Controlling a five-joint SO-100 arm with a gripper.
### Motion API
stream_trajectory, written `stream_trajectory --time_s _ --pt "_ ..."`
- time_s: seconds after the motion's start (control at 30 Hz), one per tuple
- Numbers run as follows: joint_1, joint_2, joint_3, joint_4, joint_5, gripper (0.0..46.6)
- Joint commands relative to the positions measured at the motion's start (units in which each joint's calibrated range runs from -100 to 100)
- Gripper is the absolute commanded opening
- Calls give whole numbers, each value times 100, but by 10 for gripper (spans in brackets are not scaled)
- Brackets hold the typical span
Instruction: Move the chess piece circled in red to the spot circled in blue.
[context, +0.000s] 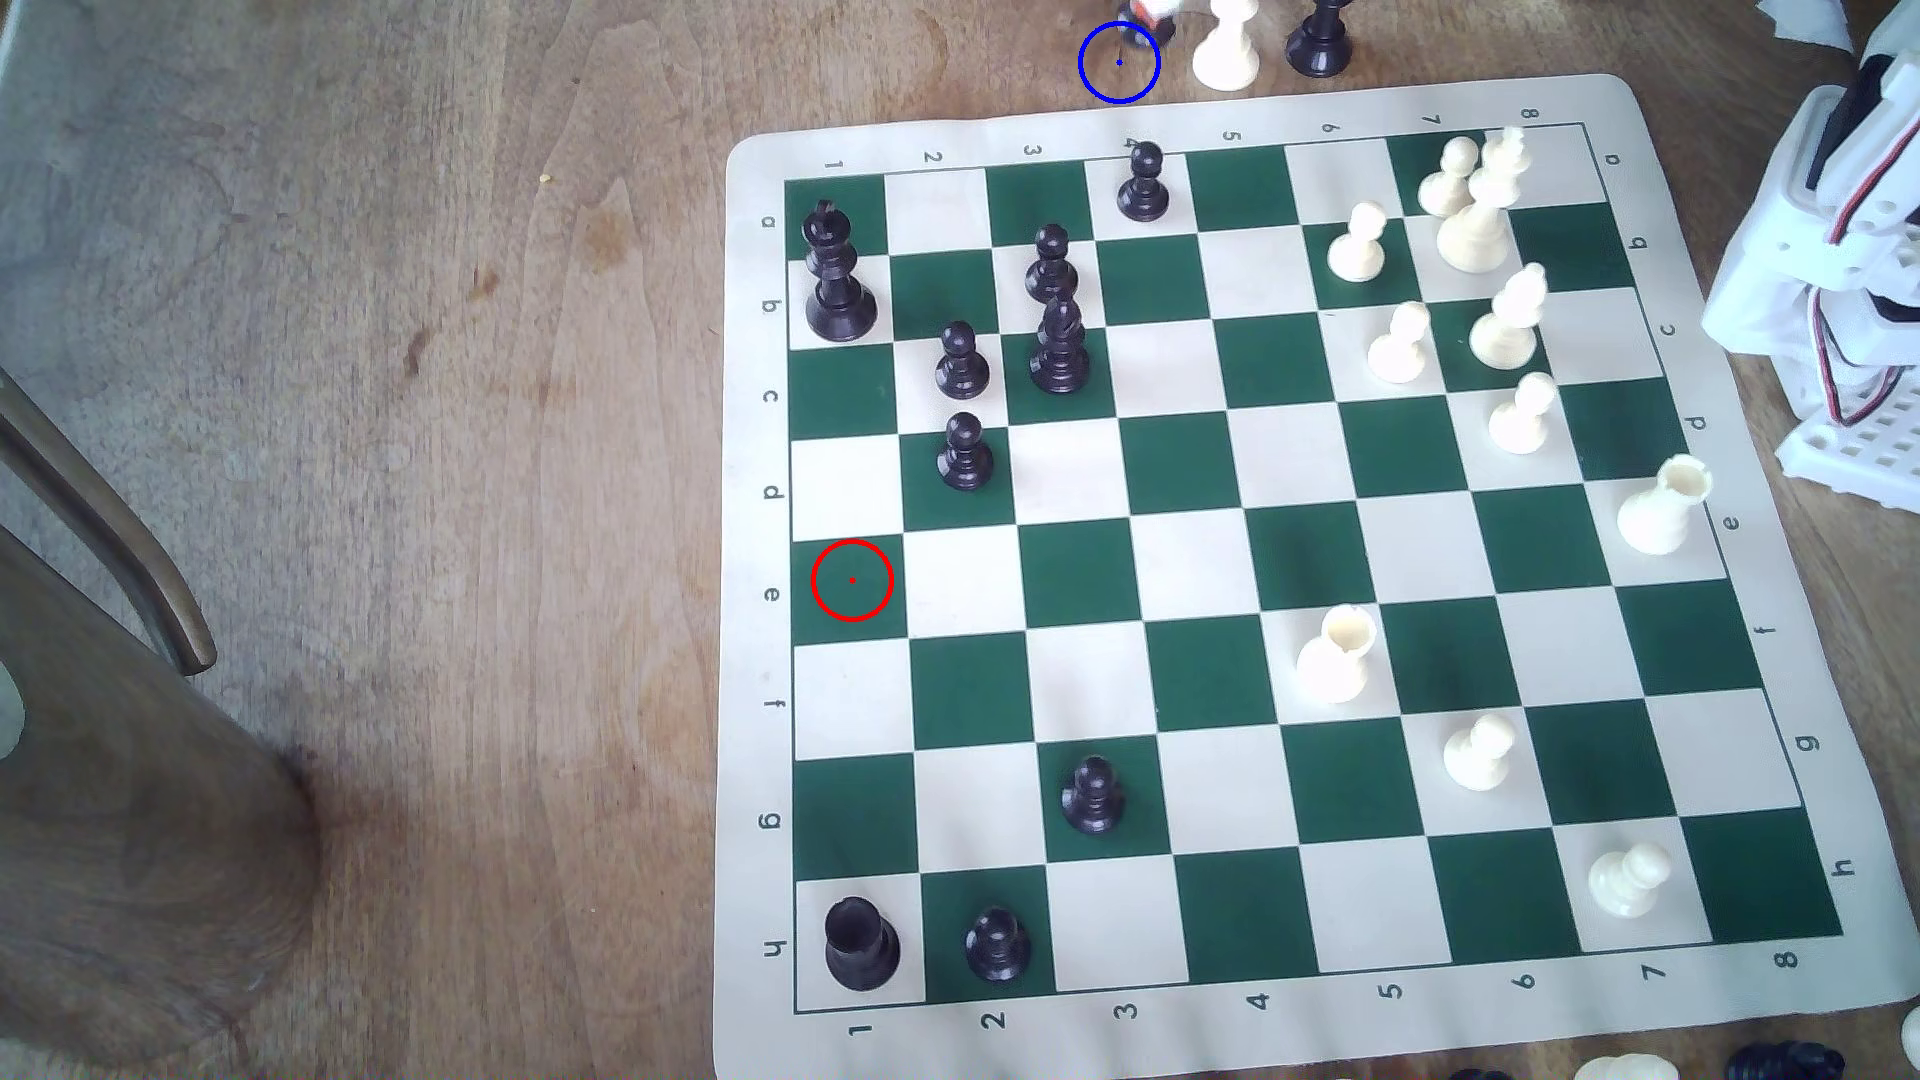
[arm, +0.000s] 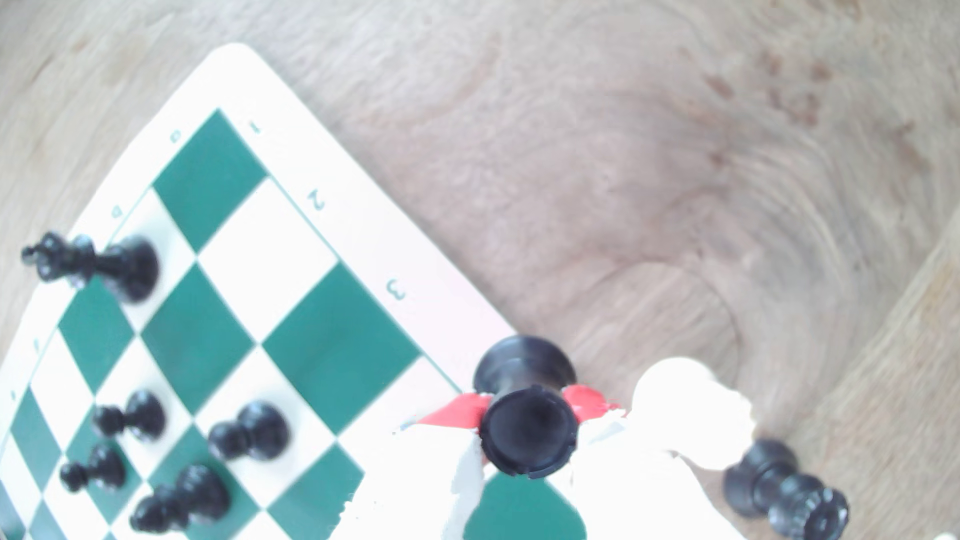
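Note:
My gripper (arm: 527, 410) is shut on the black rook (arm: 527, 439), with its red-padded white fingers (arm: 457, 413) pressing on the neck from both sides. The rook's base sits over the wood just off the board's edge by column 4; whether it touches the table I cannot tell. In the exterior view the rook (context: 1141, 29) is a dark shape at the upper right rim of the blue ring (context: 1118, 62), under a bit of the gripper (context: 1151, 8) at the frame's top. The red ring (context: 852, 581) circles an empty green square, e1.
A cream piece (context: 1228, 47) and a black piece (context: 1320, 42) stand on the wood just to the exterior view's right of the blue ring. The chessboard (context: 1278, 104) carries several black and cream pieces. The arm's white base (context: 1849, 312) is at the right.

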Motion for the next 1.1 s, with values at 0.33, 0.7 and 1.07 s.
stream_trajectory --time_s 0.33,0.7,1.07 --pt "203 754 -303 -908 176 4" --pt "180 1051 -584 -990 205 4" --pt "266 1298 -820 -990 274 4"
